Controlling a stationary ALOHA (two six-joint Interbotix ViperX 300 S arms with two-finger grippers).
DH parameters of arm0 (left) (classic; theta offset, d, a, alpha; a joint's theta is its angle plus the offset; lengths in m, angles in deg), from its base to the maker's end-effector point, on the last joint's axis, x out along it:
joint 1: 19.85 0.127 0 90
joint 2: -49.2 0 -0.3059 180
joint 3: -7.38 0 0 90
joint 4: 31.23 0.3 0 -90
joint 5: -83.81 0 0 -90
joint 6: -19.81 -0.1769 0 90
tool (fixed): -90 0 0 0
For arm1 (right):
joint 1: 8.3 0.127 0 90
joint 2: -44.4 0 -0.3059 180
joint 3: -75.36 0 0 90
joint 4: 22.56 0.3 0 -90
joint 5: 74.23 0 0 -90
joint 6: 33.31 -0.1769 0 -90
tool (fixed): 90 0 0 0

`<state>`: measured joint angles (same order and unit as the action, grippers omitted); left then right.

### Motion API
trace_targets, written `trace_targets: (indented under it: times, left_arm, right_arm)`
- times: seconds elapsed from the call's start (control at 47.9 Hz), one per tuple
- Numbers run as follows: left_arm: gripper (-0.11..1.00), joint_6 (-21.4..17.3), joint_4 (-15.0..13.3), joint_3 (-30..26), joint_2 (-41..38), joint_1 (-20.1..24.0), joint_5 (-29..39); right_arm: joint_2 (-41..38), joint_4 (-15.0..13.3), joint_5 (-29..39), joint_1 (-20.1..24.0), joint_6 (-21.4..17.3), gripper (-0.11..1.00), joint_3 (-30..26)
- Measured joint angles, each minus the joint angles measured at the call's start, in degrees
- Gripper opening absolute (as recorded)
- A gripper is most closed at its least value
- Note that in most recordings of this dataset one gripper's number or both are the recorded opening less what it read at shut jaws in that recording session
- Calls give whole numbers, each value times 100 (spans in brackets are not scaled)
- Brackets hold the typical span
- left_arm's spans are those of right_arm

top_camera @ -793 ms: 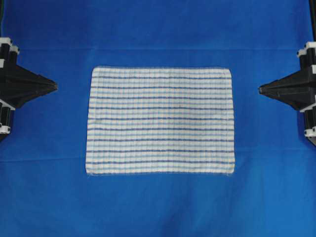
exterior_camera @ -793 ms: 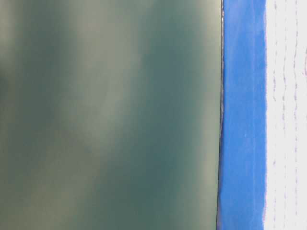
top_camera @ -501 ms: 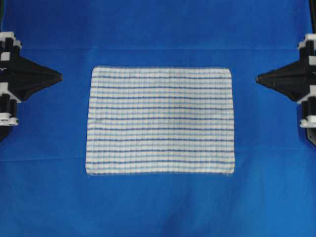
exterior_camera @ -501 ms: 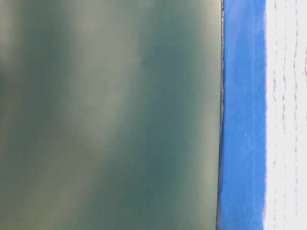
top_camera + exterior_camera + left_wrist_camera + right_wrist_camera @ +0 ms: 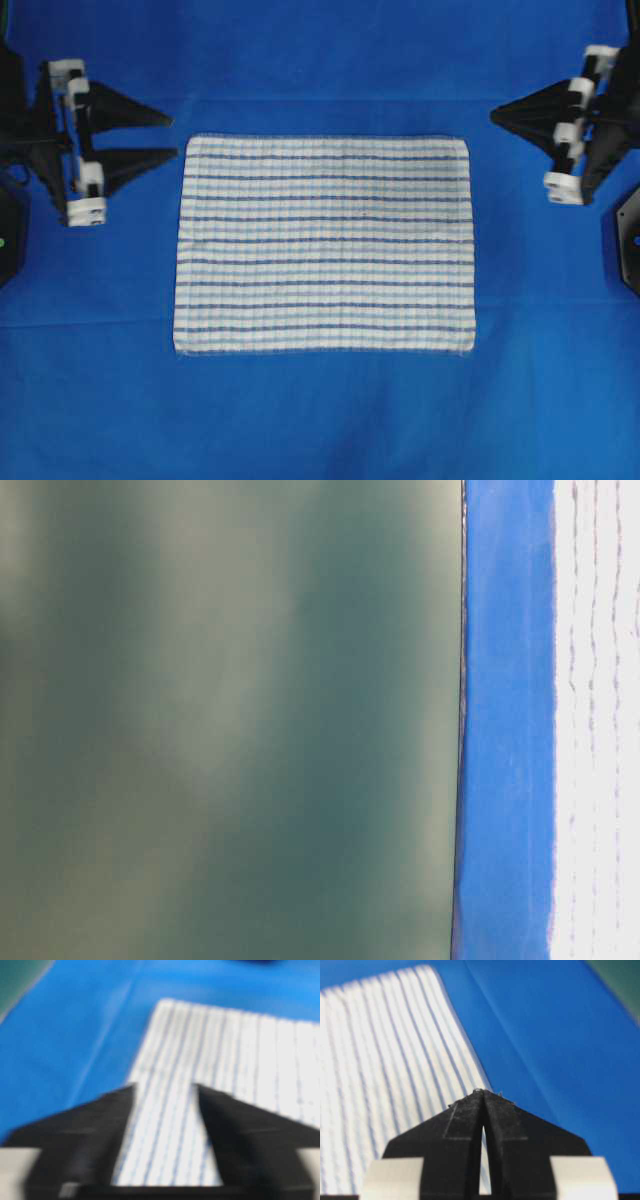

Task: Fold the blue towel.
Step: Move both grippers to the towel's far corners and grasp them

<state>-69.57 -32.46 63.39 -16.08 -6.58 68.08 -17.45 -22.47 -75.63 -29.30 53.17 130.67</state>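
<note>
**Both pincers still moving in toward the far corners, towel not touched yet**

Flat in the middle of the solid-blue table covering (image 5: 320, 420): the blue towel (image 5: 323, 243), a rectangular white woven cloth with thin dark-blue and pale-blue stripes and a faint grid texture. Long axis running left to right in the overhead view, stripes along it. Fully spread, single layer, edges straight, no fold started.

Left gripper (image 5: 172, 136), black with white clips, just beside the towel's far-left corner, tips pointing in at it, jaws clearly spread with a gap between them; same gap in the left wrist view, towel showing through. Not on the cloth, as far as can be told.

Right gripper (image 5: 494, 115), off the far-right corner, a bit further out and apart from the cloth. Jaws pressed nearly together at the tips, just a thin slit lower down in the right wrist view, nothing pinched.

Left clearly the nearer one. Probably a two-corner pick along the far long edge, then a pull toward the near edge; right side needing to open up and close in first
</note>
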Motion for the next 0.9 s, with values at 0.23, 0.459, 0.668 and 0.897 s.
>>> trace_targets:
  times: [0.23, 0.459, 0.668, 0.897]
  left_arm:
    - [82, 0, 0, 70, -976, 404, -554]
    - [82, 0, 0, 44, -2232, 721, -1037]
    - [82, 0, -9, -211, -3340, 879, -1222]
    - [79, 0, -18, -316, -3832, 967, -1213]
  right_arm:
    - [-1239, 0, -149, -281, -9, 59, -53]
    - [-2364, 0, -791, -413, -9, 54, -123]
    - [-3208, 0, -1274, -510, -9, 54, -220]
    - [-3762, 0, -1433, -519, 0, 53, -343]
